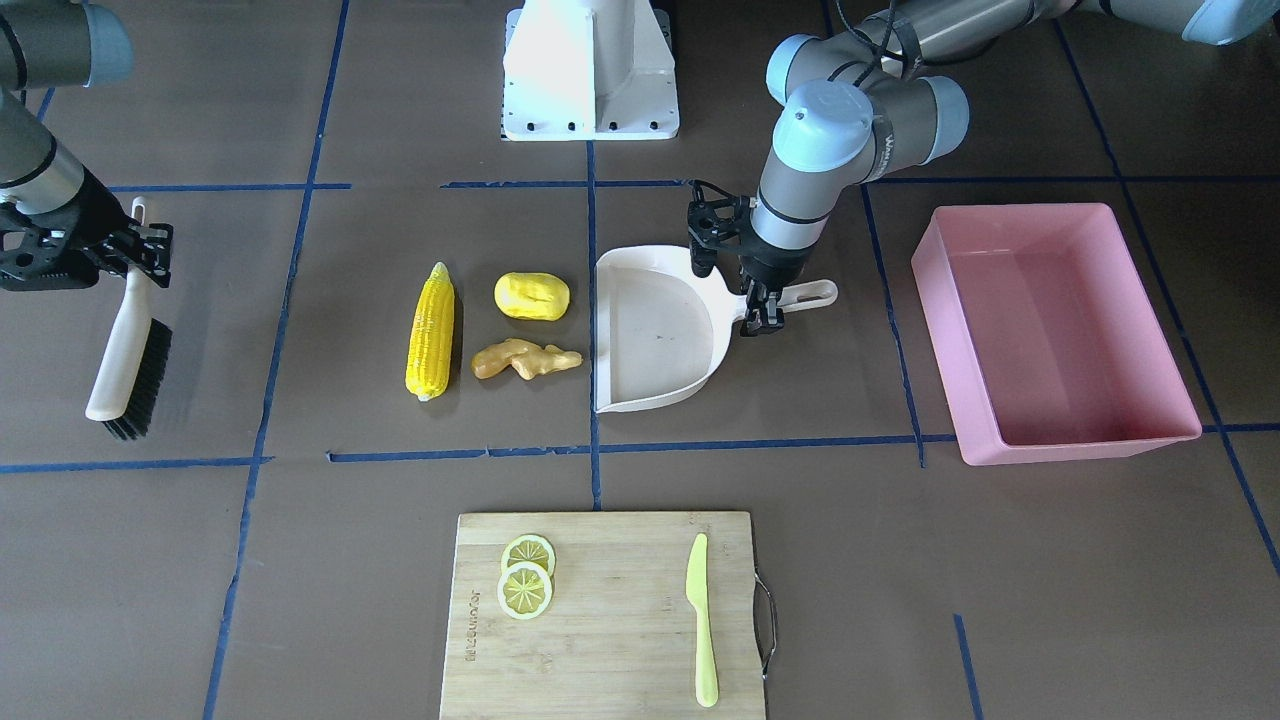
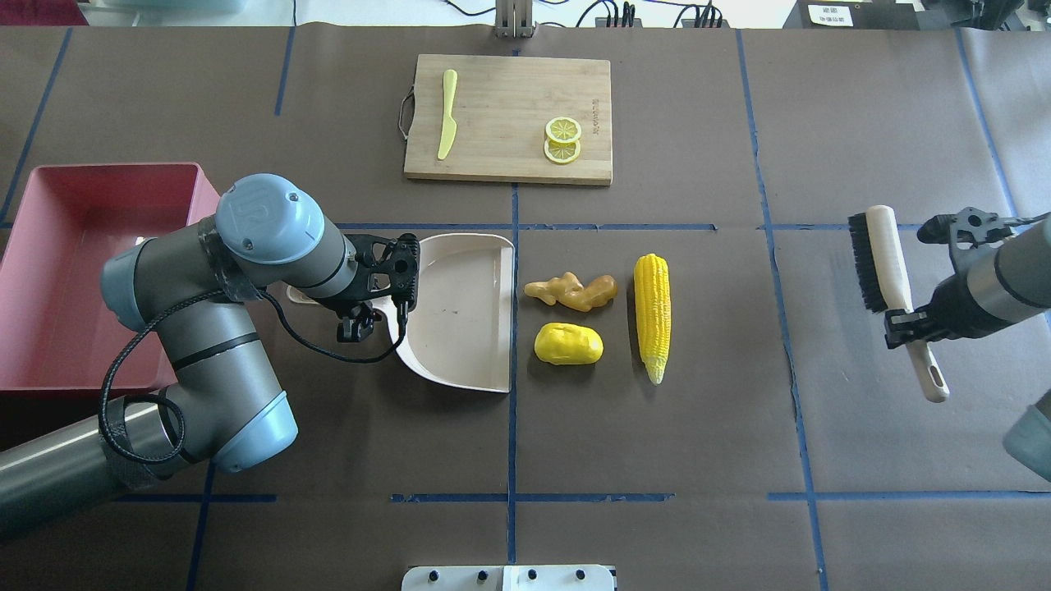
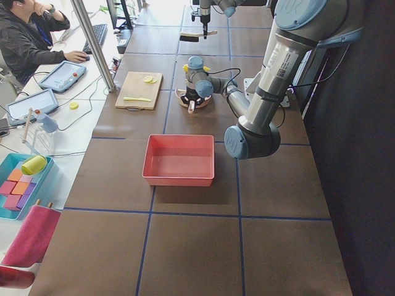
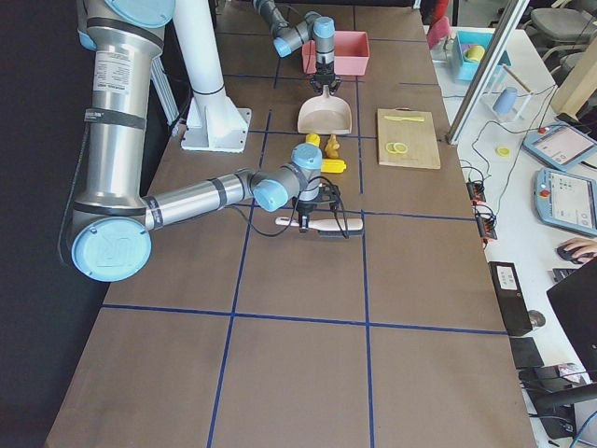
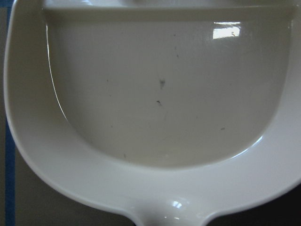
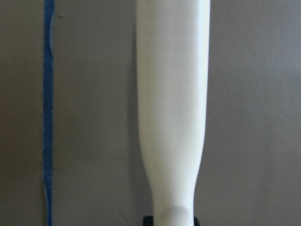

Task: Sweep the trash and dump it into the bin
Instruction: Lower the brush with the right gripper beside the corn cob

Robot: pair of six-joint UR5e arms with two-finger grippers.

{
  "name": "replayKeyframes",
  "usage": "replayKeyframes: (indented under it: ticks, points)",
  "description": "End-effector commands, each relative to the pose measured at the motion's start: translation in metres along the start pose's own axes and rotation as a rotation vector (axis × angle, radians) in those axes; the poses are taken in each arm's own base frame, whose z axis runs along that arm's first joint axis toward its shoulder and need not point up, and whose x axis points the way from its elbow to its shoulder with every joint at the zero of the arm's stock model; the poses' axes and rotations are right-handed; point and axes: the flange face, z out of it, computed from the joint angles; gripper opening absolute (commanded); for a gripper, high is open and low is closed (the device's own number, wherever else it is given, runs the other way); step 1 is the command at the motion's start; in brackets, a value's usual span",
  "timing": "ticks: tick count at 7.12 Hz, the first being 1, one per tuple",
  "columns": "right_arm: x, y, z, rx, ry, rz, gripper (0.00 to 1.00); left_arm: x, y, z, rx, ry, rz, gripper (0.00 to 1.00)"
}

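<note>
Barely begun; corn cob [image 2: 652, 316], potato lump [image 2: 568, 343], ginger root [image 2: 571, 291] lie on the table [image 2: 657, 451] beside the dustpan [image 2: 452, 312] held by the left tool [image 1: 762, 308]; right tool [image 2: 907, 322] clasps the brush [image 2: 883, 254]; bin [image 1: 1050, 330] empty

3 trash toys [image 1: 430, 330], seemingly 2 lemon slices [image 1: 526, 590]; 1 each: dustpan [image 1: 655, 340], brush [image 1: 125, 350], bin [image 1: 1060, 330], knife [image 1: 702, 620].

Inside a robotics laboratory, a left arm [image 2: 205, 353] and a right arm [image 2: 1002, 279] work from a white pedestal [image 1: 590, 70] bolted to a long table [image 1: 300, 600] covered in brown sheeting and gridded with blue tape [image 1: 760, 443]. Alongside, an operator [image 3: 24, 37] sits at a desk with a keyboard [image 3: 97, 37] and a control tablet [image 3: 62, 77], near a tray of coloured blocks [image 3: 18, 185].
</note>
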Motion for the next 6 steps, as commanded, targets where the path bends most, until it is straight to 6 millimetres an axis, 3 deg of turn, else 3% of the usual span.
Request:
replayKeyframes:
  ticks: [1, 2, 4, 6]
  points:
    - [-0.077, -0.016, -0.001, -0.069, 0.017, -0.014, 0.00, -0.001, 0.001, -0.002, 0.002, -0.004, 0.000, 0.00]
    - [-0.123, -0.007, 0.007, -0.133, 0.022, -0.048, 0.00, 0.000, 0.002, -0.002, 0.002, -0.002, -0.001, 0.00]
    - [-0.198, -0.002, 0.004, -0.193, 0.071, -0.075, 0.00, -0.001, 0.004, -0.002, 0.001, -0.005, -0.002, 0.00]
    - [-0.235, -0.005, 0.021, -0.207, 0.075, -0.072, 0.00, 0.000, 0.003, -0.005, 0.007, -0.006, 0.000, 0.00]
